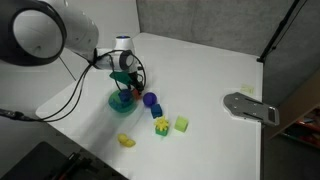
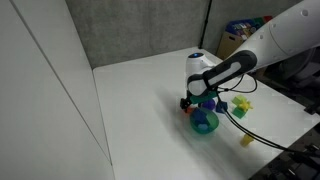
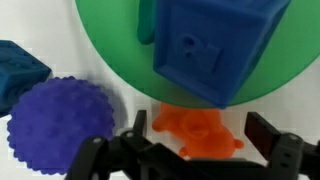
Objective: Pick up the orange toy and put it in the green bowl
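Note:
In the wrist view the orange toy (image 3: 198,132) lies on the white table just outside the rim of the green bowl (image 3: 115,50). A blue cube (image 3: 212,45) sits in the bowl. My gripper (image 3: 200,150) is open, with one finger on each side of the orange toy and gaps between the fingers and the toy. In both exterior views the gripper (image 1: 126,84) (image 2: 198,100) is low over the orange toy, beside the bowl (image 1: 120,101) (image 2: 204,123). The orange toy can be seen there.
A purple spiky ball (image 3: 60,125) (image 1: 150,100) lies next to the orange toy, with a dark blue toy (image 3: 20,72) beyond it. A light-green cube (image 1: 181,124), a yellow-and-green toy (image 1: 161,125) and a pale yellow toy (image 1: 126,140) (image 2: 247,140) lie nearby. A grey plate (image 1: 250,107) sits at the table's edge.

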Available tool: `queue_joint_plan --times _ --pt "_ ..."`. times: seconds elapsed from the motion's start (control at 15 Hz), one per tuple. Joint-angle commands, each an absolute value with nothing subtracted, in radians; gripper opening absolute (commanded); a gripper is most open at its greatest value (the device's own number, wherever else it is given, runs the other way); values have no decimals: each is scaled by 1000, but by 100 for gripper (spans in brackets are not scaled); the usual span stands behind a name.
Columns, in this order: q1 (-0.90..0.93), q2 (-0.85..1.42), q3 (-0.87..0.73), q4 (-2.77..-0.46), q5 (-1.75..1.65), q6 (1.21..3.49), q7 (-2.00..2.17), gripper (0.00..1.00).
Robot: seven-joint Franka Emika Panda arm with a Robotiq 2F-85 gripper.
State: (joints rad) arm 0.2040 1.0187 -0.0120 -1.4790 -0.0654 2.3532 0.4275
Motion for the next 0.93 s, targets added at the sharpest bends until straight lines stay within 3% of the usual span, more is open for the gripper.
queue_joint_plan --times 0.0,0.2,0.27,0.33,0.47,0.67,0.87 --pt "212 1076 -25 -1406 -45 2314 404 100" --pt "216 1102 -27 -1383 -47 2301 405 100" --pt "217 1107 -28 -1376 -48 2298 404 94" --pt "220 1108 -27 -1372 -48 2294 406 72" --pt "225 1102 -27 -1366 -50 2295 407 68" --pt "232 1063 -26 -1369 -47 2303 413 43" --pt "240 1008 -31 -1370 -50 2302 423 33"
